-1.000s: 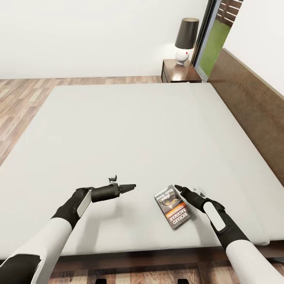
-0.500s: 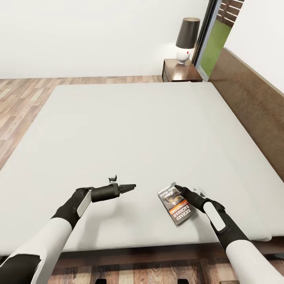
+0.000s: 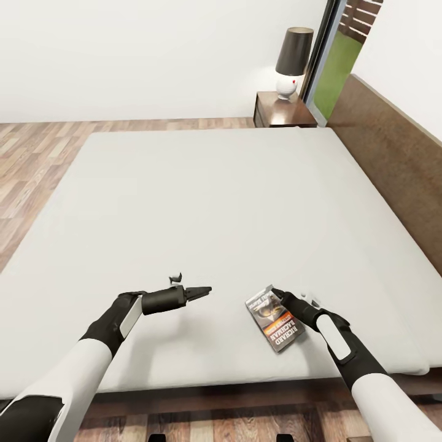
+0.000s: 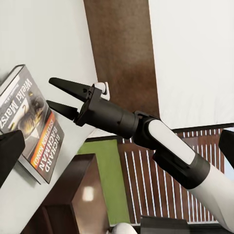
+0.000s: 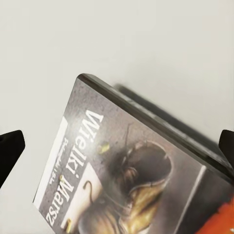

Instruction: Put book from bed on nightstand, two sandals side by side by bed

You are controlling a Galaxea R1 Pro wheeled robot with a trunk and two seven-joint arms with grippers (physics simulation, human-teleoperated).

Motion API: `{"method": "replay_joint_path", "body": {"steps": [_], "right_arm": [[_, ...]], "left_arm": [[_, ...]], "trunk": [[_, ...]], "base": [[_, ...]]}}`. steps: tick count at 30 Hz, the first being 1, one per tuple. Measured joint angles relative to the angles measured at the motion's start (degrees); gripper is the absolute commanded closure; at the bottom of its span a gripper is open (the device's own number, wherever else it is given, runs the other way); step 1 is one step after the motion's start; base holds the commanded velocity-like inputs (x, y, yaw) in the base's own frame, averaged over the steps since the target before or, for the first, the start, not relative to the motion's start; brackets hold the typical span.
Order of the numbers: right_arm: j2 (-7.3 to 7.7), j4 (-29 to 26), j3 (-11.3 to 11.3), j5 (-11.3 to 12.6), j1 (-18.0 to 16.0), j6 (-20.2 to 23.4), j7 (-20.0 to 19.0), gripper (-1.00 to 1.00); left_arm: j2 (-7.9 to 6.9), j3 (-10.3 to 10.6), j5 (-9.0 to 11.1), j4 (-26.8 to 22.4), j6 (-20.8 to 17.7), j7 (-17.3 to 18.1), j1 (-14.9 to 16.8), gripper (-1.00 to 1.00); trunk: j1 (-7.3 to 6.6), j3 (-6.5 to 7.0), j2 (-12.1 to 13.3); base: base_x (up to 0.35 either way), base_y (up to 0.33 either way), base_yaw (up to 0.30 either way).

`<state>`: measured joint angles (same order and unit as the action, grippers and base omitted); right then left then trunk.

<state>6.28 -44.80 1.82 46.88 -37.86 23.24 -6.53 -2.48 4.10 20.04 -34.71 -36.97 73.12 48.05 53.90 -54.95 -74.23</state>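
Paperback cover sits right in front of my right gripper [image 3: 277,294]: the book [image 3: 275,318] is thin and small, dark grey, with a brownish picture on the front, white lettering reading "Wielki Marsz" near the end closest to my fingertips, and an orange band with white author lettering toward the end nearer my wrist. It lies on the pale mattress of the bed [image 3: 202,202], near the edge closest to me, and the end by my right fingers looks tipped up a little off the mattress, with a dark shadow under it in the right wrist view.

My right jaws stand apart with a clear gap between the two dark fingers, as the left wrist view shows [image 4: 62,96]. The tips are at the book's upper corner. I cannot tell whether they touch it, and they have no hold on it.

My left gripper [image 3: 205,289] hovers above the mattress, well to the left of the book, pointing across toward it. Its fingers look close together in the head view, but I cannot tell for certain how far apart they stand. It holds nothing.

Far beyond both grippers, past the bed's far corner, the nightstand [image 3: 283,112] stands beside the headboard [image 3: 393,166], with a lamp [image 3: 291,61] on its glossy top.
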Motion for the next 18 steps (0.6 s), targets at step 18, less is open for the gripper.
{"method": "replay_joint_path", "body": {"steps": [18], "right_arm": [[0.0, 0.0, 0.03, -0.02, 0.0, 0.0, -0.05, -1.0]], "left_arm": [[0.0, 0.0, 0.0, 0.0, 0.0, -0.02, 0.0, -1.0]], "trunk": [[0.0, 0.0, 0.0]], "base": [[-0.058, 0.039, 0.0]]}}
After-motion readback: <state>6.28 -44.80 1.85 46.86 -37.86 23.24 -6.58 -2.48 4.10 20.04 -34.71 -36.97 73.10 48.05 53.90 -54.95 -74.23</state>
